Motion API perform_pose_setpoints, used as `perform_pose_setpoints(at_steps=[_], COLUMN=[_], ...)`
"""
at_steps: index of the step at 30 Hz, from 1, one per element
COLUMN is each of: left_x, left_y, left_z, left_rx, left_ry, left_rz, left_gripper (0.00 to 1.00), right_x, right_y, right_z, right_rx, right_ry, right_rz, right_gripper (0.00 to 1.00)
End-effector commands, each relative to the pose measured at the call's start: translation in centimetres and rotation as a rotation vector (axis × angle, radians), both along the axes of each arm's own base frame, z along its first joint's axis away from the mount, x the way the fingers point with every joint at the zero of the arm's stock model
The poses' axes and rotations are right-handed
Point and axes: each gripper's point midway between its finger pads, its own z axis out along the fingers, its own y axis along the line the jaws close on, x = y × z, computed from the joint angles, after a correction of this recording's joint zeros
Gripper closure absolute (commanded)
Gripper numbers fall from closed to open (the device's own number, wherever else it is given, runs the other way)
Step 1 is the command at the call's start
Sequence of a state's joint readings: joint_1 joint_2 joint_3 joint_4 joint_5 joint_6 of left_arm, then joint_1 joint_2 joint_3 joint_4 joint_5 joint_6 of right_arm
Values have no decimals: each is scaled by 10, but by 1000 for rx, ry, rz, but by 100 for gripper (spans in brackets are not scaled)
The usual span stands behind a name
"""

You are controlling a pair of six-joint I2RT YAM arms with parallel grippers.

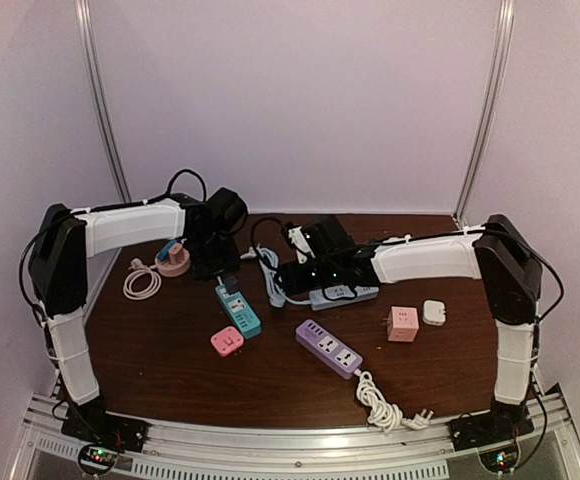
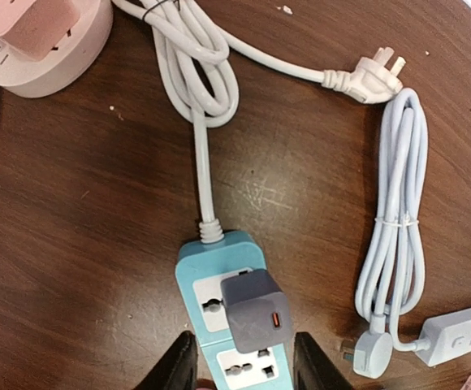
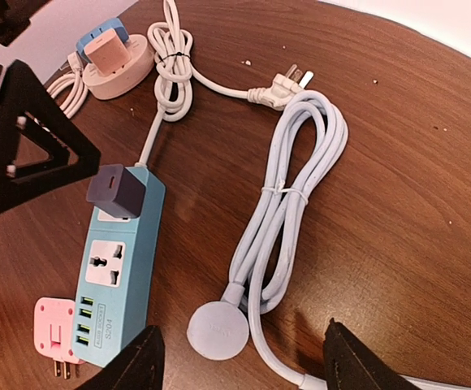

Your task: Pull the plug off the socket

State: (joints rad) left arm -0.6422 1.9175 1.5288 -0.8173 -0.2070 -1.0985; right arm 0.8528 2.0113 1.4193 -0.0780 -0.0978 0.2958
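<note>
Presently: teal power strip [image 2: 234, 325] lies on the table [image 1: 170, 340], left of the middle, roughly halfway between far and near edges. Grey plug [image 2: 254, 313] sits seated in the strip's upper universal socket, not yet off. The socket below it is free, with a row of USB ports at the strip's near end.

Left gripper [image 2: 248, 361] hangs over the strip, jaws apart. Its fingers [image 2: 179, 366] flank the strip just below the grey plug, one on each side. Nothing is clamped and the plug is untouched.

Right gripper [image 3: 239, 349] is toward the table's middle, jaws wide, holding nothing. It looks down on a pale blue cable bundle [image 3: 280, 203] and that cable's round plug [image 3: 218, 329].

The strip's white cord [image 2: 199, 73] runs toward the far edge, looped and tied, ending in a three-pin plug [image 2: 369, 77] lying flat on the wood.

Round pink socket base [image 3: 118, 69] is near the far left corner, carrying a pink and a blue adapter. Small pink adapter [image 3: 57, 333] lies just beside the strip's near end, prongs toward the near edge.

Purple strip [image 1: 328, 347] sits nearer the near edge, right of centre. Pink cube [image 1: 402, 323] and white cube [image 1: 434, 311] lie toward the right edge, side by side and apart.
</note>
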Motion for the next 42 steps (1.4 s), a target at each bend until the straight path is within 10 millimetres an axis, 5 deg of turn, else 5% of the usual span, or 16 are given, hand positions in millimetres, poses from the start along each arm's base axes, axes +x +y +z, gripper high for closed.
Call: perform_pose_setpoints(at_steps=[1,14,21,27,34,42], left_x=[9,12,19,18,16,16], left_y=[-3,-12,-20,-29,-30,-33], left_z=[-8,-35,-28,-21,-18,-12], left_rx=[-14,-16,-38,-73,-74,-89], left_ry=[16,71,60,73,97,90], left_rz=[88,117,97,60,11,-11], left_gripper=[55,56,66,76,77,80], right_x=[4,-2,-10,-35,-55,-54], right_y=[-5,-13,3,41,63,71], right_z=[30,29,22,19,0,-20], right_rx=[61,68,99,282,441,477], right_ry=[-61,-53,-1,129,315,401], right_rz=[-39,-48,18,182,344,333], right_gripper=[32,32,34,57,93,98])
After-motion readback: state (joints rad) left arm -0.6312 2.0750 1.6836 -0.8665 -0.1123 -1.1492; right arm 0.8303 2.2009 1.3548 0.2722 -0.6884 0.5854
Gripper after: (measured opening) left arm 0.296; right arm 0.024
